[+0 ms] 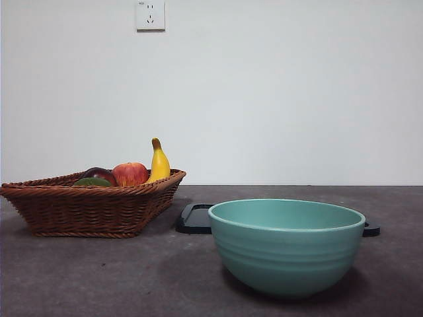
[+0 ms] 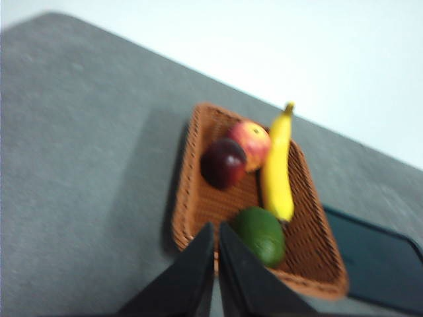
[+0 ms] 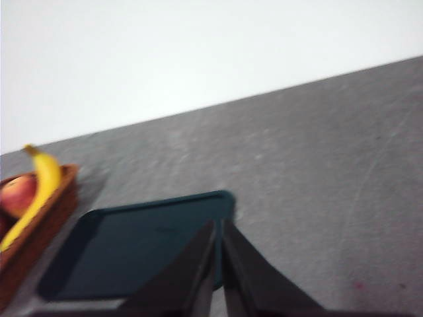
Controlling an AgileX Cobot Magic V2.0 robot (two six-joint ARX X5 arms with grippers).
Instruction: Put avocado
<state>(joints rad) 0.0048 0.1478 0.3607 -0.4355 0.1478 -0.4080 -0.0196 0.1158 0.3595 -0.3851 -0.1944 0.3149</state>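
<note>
The avocado (image 2: 262, 235) lies in the basket (image 2: 188, 191), touching the banana (image 2: 277, 165). The left gripper (image 2: 217, 231) is held back short of the basket, pointing nearly level, with fingers pressed together, holding nothing; moving in unopened, it could shove the banana or roll the avocado away.

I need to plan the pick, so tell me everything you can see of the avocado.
The avocado is a dull dark-green, smooth oval, whole and lying on its side at one end of the wicker basket. The banana is right next to it. From the front only its top shows above the rim. Nothing grips it.
</note>
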